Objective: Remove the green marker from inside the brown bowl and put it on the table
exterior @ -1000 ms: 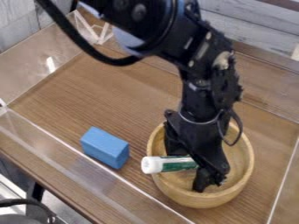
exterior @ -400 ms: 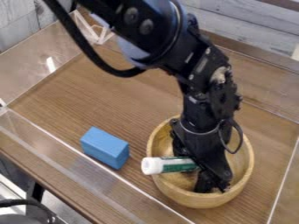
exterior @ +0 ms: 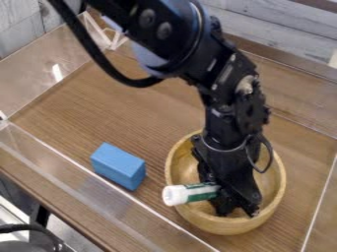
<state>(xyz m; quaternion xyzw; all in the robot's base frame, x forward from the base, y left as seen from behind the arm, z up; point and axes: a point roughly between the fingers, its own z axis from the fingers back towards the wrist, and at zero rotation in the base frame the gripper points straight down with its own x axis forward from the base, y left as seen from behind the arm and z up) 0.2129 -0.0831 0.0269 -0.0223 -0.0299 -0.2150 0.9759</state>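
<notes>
One black gripper (exterior: 235,202) reaches into the brown bowl (exterior: 227,222); the green marker (exterior: 192,194) lies inside, white end over the near-left rim, its other end running in beneath the fingers (whether they grip it is hidden)

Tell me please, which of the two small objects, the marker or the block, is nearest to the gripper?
The white-and-green marker, inside the bowl; the blue block lies outside.

Gripper (exterior: 230,194) at green marker (exterior: 194,193)
</notes>
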